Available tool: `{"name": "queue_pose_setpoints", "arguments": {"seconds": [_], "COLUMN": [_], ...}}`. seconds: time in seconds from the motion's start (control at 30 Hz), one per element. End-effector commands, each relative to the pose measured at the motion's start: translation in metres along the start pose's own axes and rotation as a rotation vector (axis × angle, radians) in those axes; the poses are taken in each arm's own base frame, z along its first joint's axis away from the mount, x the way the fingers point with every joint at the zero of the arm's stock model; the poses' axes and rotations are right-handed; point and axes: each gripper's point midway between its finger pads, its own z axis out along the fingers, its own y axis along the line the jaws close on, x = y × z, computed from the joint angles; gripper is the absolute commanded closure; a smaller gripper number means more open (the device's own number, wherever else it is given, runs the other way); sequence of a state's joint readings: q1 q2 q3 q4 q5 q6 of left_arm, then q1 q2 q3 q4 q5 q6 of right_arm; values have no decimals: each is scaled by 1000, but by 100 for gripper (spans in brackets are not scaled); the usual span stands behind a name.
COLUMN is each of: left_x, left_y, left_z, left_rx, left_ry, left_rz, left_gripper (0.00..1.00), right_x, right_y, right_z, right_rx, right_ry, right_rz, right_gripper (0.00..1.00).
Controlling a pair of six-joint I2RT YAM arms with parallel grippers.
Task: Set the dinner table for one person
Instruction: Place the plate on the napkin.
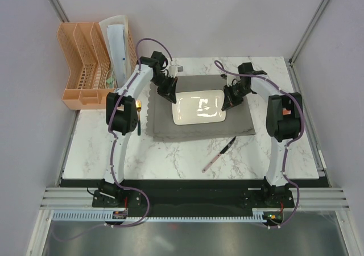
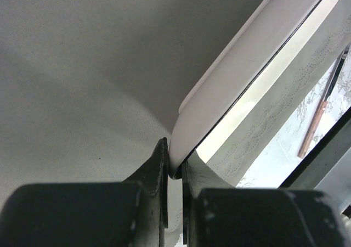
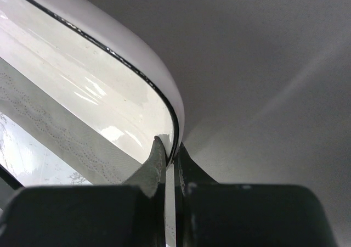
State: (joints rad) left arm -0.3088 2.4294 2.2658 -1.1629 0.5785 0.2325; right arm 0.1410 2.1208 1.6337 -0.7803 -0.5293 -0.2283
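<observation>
plate: white rectangular one [image 1: 199,109], over the middle of the grey scallop-edged placemat [image 1: 170,132]. Honestly can't tell if it's resting on the cloth or held just off it.

dinner table: the big marble-look top [image 1: 114,153]. The placemat sits in the middle toward the far side, with bare marble along the near edge.

left gripper: [image 2: 174,155] pinched down on the plate's left short rim. The jaws are nearly together with just the rim between them, and the wrist cam shows it plainly.

right gripper: [image 3: 169,144] same deal on the right short rim, clamped tight with the rim wedged in the gap.

long axis: the plate runs left to right, so the two arms have it by its short ends and face each other across it.

which arm is nearer: neither, really. The plate is square between them and each one has its own end.

what the next move hangs on: my guess is it's settling the plate flat on the mat and letting go. With both ends held, they'd have to go down level and together. If one side leads, the plate tips along that left-right axis or twists in the pinch.

knife: [image 1: 219,153] lies diagonally on bare marble just near-right of the placemat. The coppery end points near-left and the dark end far-right, its tip close to the mat's near edge. It's on the right arm's side, so that's the likelier one to fetch it.

rack: orange [image 1: 85,68], way off at the far left, well apart from the plate.

progress: early-ish I'd say, with the mat down, the plate about placed and the cutlery not yet laid.
</observation>
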Motion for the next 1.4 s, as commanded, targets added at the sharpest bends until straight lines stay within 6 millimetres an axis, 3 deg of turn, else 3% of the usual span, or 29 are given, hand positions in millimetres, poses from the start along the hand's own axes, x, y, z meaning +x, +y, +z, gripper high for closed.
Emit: {"name": "queue_pose_setpoints", "arguments": {"seconds": [0.0, 0.3, 0.4, 0.43, 0.5, 0.53, 0.6, 0.73, 0.83, 0.97, 1.1, 1.37], "left_x": [-13, -9, -11, -10, -9, -8, -7, -7, -8, -8, -10, -8], "left_y": [7, 26, 28, 30, 33, 35, 38, 39, 38, 39, 35, 39], "left_z": [23, 47, 51, 54, 56, 57, 59, 58, 54, 47, 40, 46], "left_rx": [-19, -24, -21, -21, -28, -32, -46, -54, -60, -91, -94, -100], "left_ry": [-22, -1, -10, -7, -2, 0, 6, 4, 1, 3, -8, -1], "left_rz": [94, 93, 96, 94, 95, 99, 103, 102, 103, 122, 121, 109], "left_gripper": [98, 98, 85, 71, 55, 41, 32, 25, 24, 24, 24, 23], "right_x": [-8, 0, 2, 3, 5, 5, 3, 2, 4, 9, 7, -2], "right_y": [-8, -22, -26, -28, -29, -30, -30, -30, -28, -25, -22, -11], "right_z": [33, 58, 66, 68, 73, 73, 73, 73, 70, 64, 56, 37], "right_rx": [21, 13, 12, 13, 6, 8, 10, 12, 17, 22, 32, 44], "right_ry": [0, 36, 49, 53, 60, 58, 52, 48, 47, 45, 31, -4], "right_rz": [-116, -102, -101, -98, -102, -107, -108, -111, -116, -117, -114, -127], "right_gripper": [100, 100, 100, 100, 91, 76, 56, 48, 46, 50, 97, 100]}}
